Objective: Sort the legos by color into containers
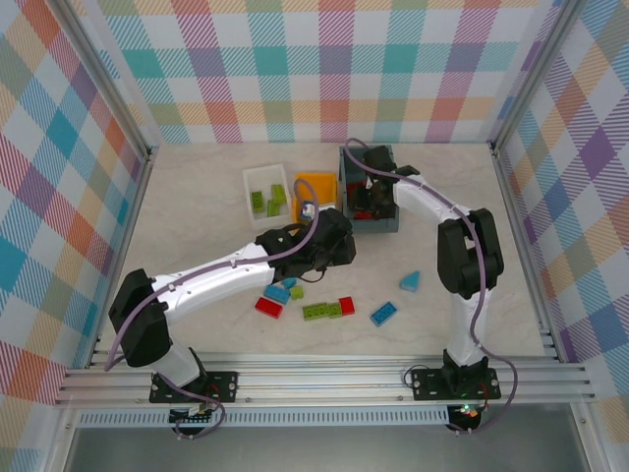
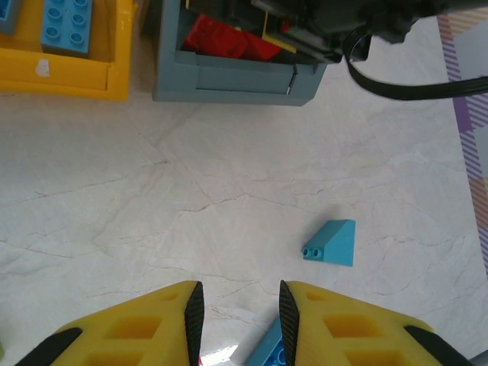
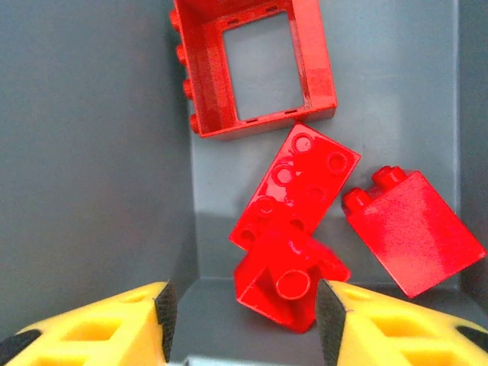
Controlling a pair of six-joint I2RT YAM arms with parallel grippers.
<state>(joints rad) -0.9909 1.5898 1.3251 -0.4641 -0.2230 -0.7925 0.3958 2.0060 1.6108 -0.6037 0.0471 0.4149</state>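
My left gripper (image 2: 238,316) is partly open, hovering above the bare tabletop; its black body (image 1: 332,246) sits in front of the bins. A cyan slope brick (image 2: 332,244) lies ahead to its right, and a blue brick (image 2: 271,347) pokes out under its right finger. My right gripper (image 3: 244,316) is open inside the dark grey bin (image 3: 91,152), over an upturned red brick (image 3: 290,278) that lies between its pads. The hollow red frame (image 3: 255,65), a flat red brick (image 3: 297,187) and a red slope brick (image 3: 412,229) lie there too. The orange bin (image 2: 61,80) holds blue bricks (image 2: 69,23). The white bin (image 1: 257,178) holds green bricks (image 1: 267,202).
Loose bricks lie in a row near the table's front: red (image 1: 268,306), blue (image 1: 276,293), green (image 1: 316,311), red (image 1: 346,305), blue (image 1: 383,314), and the cyan slope brick (image 1: 410,282). The right arm (image 1: 462,246) arches over the right half. Checked walls close in three sides.
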